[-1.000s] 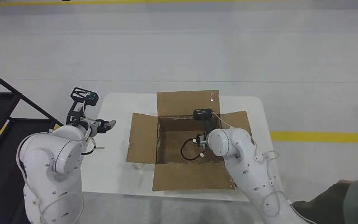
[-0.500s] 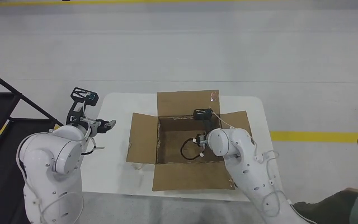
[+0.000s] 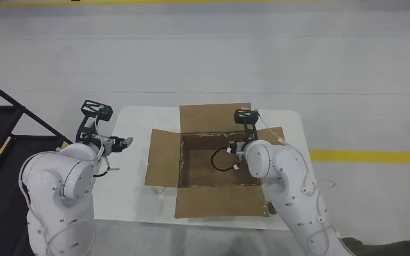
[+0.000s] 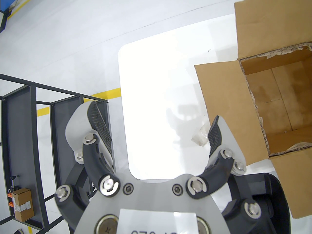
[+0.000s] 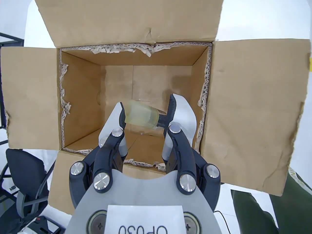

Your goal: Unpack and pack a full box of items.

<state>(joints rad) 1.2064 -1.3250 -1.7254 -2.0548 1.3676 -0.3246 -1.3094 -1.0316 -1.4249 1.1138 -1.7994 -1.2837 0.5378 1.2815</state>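
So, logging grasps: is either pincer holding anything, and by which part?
The right pincer grips a small pale bottle by its two ends; the left pincer holds nothing.

Place: warehouse-like hall | pale floor (image 3: 205, 51), yellow line (image 3: 365, 155) | black metal rack (image 4: 19, 135)

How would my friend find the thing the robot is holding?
Find the open cardboard box on the white table. Over its inside, the right tool grips a small cylinder. It is cloudy yellow with a dark end, unlike the brown cardboard around it.
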